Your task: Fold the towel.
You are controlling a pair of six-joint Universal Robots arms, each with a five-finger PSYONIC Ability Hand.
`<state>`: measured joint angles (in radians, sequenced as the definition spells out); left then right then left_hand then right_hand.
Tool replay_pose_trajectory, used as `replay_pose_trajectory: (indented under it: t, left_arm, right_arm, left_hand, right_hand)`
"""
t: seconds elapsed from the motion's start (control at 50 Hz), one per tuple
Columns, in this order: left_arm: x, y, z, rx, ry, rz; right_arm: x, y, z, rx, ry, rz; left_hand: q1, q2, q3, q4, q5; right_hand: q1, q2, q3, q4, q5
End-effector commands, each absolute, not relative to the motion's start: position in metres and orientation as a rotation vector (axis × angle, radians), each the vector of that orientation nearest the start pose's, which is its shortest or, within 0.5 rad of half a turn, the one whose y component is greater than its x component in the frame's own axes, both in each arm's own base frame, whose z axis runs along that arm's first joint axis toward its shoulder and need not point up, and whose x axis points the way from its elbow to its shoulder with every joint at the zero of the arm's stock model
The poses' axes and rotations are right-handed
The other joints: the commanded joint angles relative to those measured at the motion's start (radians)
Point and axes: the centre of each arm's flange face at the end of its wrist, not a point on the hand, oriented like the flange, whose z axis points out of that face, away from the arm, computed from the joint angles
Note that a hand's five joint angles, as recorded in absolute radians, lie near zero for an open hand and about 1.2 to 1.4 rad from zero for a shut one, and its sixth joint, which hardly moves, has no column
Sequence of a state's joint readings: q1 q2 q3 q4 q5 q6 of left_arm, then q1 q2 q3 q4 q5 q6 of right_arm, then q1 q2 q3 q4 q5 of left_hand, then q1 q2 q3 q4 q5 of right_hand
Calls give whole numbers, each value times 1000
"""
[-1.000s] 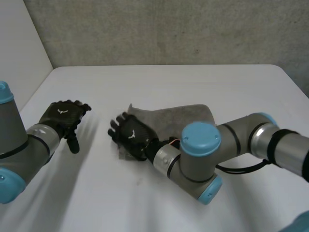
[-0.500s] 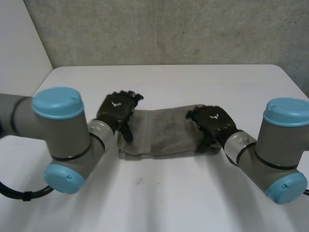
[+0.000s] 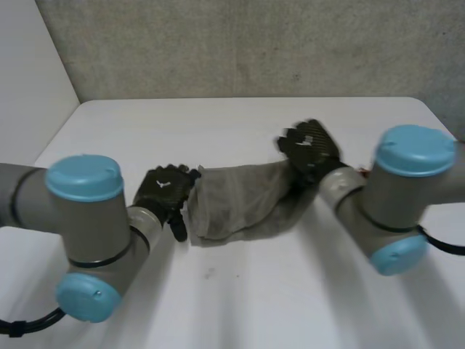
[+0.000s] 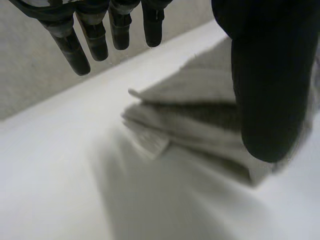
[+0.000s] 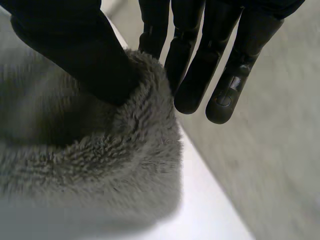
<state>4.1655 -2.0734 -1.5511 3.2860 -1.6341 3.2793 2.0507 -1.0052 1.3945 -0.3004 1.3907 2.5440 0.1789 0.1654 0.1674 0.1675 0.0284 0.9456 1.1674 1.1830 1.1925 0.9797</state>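
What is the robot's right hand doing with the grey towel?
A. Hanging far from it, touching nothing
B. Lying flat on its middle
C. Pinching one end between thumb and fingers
C: in the right wrist view the right hand has its thumb on the towel edge with the fingers just behind it, and the head view shows that end held up off the table.

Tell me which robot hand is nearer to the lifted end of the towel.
Right. The right robot hand pinches that end of the towel; the left robot hand is at the opposite end.
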Motion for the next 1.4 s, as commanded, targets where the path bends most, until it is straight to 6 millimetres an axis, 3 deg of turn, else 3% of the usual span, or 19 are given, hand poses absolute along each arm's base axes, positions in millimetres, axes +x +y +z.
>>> replay_pose_trajectory:
  t: [0.02, 0.1, 0.2, 0.24, 0.26, 0.28, 0.3, 0.32, 0.5, 0.54, 0.64, 0.8, 0.92, 1.06, 1.12, 1.2, 1.28, 1.32, 1.4]
  left_arm:
    - [-274, -239, 195, 752, 2517, -2019]
    - [-253, -244, 203, 660, 2486, -2009]
    - [-243, -249, 201, 610, 2489, -1986]
    - [-241, -252, 202, 593, 2488, -1988]
    - [-239, -255, 203, 584, 2484, -1996]
    - [-239, -255, 203, 584, 2484, -1996]
    - [-240, -257, 205, 579, 2478, -2009]
    - [-241, -258, 206, 580, 2475, -2019]
    - [-262, -276, 233, 474, 2511, -2213]
    - [-262, -277, 233, 474, 2511, -2213]
    - [-301, -267, 220, 493, 2752, -2112]
    - [-328, -262, 168, 582, 2898, -1888]
    - [-325, -263, 137, 559, 2911, -1748]
    - [-313, -256, 144, 528, 2879, -1675]
    - [-309, -250, 166, 538, 2854, -1723]
    - [-306, -247, 192, 541, 2811, -1808]
    - [-298, -243, 242, 530, 2706, -1991]
    - [-294, -241, 261, 516, 2665, -2059]
    - [-272, -242, 314, 418, 2558, -2194]
  right_arm:
    - [400, -231, 166, -1554, 1518, -1976]
    - [419, -182, 127, -1695, 1375, -1755]
    - [420, -167, 109, -1727, 1339, -1653]
    - [421, -170, 115, -1707, 1347, -1677]
    - [421, -174, 125, -1679, 1366, -1715]
    - [421, -174, 126, -1679, 1366, -1716]
    - [420, -180, 141, -1629, 1399, -1768]
    - [416, -187, 158, -1553, 1450, -1821]
    - [372, -226, 227, -943, 1746, -1763]
    - [362, -234, 229, -864, 1814, -1703]
    - [351, -247, 228, -749, 1908, -1531]
    - [350, -277, 183, -736, 2033, -1379]
    - [354, -286, 144, -782, 2112, -1297]
    - [347, -296, 135, -928, 2168, -1327]
    - [333, -308, 149, -933, 2195, -1392]
    - [324, -308, 207, -902, 2118, -1558]
    - [314, -302, 247, -866, 2059, -1679]
    - [298, -299, 289, -778, 2027, -1832]
    - [282, -295, 322, -666, 2004, -1960]
  left_hand:
    - [-4, 10, 8, 8, -28]
    - [-4, 10, 8, 8, -28]
    - [-4, 10, 8, 8, -28]
    - [-4, 10, 8, 8, -28]
    - [-4, 10, 8, 8, -28]
    - [-4, 10, 8, 8, -28]
    - [-4, 10, 8, 8, -28]
    - [-4, 10, 8, 8, -28]
    - [2, 16, 14, 14, -22]
    - [2, 16, 14, 14, -22]
    - [14, 28, 26, 25, -10]
    - [17, 31, 29, 28, -7]
    - [17, 31, 29, 28, -7]
    - [-1, 13, 11, 11, -25]
    - [-4, 10, 8, 8, -28]
    - [-4, 10, 8, 8, -28]
    - [-4, 10, 8, 8, -28]
    - [-4, 10, 8, 8, -28]
    - [-1, 13, 11, 11, -25]
  right_hand:
    - [451, 229, 213, 204, 242]
    - [451, 229, 213, 204, 242]
    - [451, 229, 213, 204, 242]
    - [451, 229, 213, 204, 242]
    - [109, -113, -129, -138, -100]
    - [105, -116, -132, -142, -103]
    - [-488, -709, -725, -735, -696]
    - [-771, -993, -1008, -1018, -980]
    - [-771, -993, -1008, -1018, -980]
    - [-771, -993, -1008, -1018, -980]
    - [-771, -993, -1008, -1018, -980]
    - [-771, -993, -1008, -1018, -980]
    - [-771, -993, -1008, -1018, -980]
    - [-771, -993, -1008, -1018, -980]
    - [-771, -993, -1008, -1018, -980]
    - [-771, -993, -1008, -1018, -980]
    - [-771, -993, -1008, -1018, -980]
    - [-771, -993, -1008, -1018, -980]
    - [-771, -993, -1008, -1018, -980]
